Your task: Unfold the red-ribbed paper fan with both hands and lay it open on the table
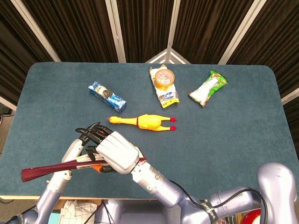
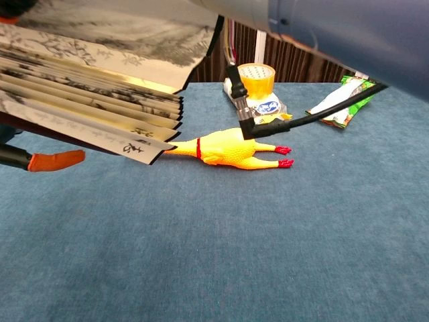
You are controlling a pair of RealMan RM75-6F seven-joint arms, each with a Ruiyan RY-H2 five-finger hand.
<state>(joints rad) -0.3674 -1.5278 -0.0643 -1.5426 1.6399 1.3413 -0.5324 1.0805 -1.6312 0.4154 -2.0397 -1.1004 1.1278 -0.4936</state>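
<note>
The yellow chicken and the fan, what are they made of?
The chicken looks like soft rubber or vinyl: smooth, slightly shiny yellow skin with red feet. The fan looks like folded paper, matte and creased, with ink drawings and writing on it; its ribs are dark red, maybe painted wood or bamboo.
</note>
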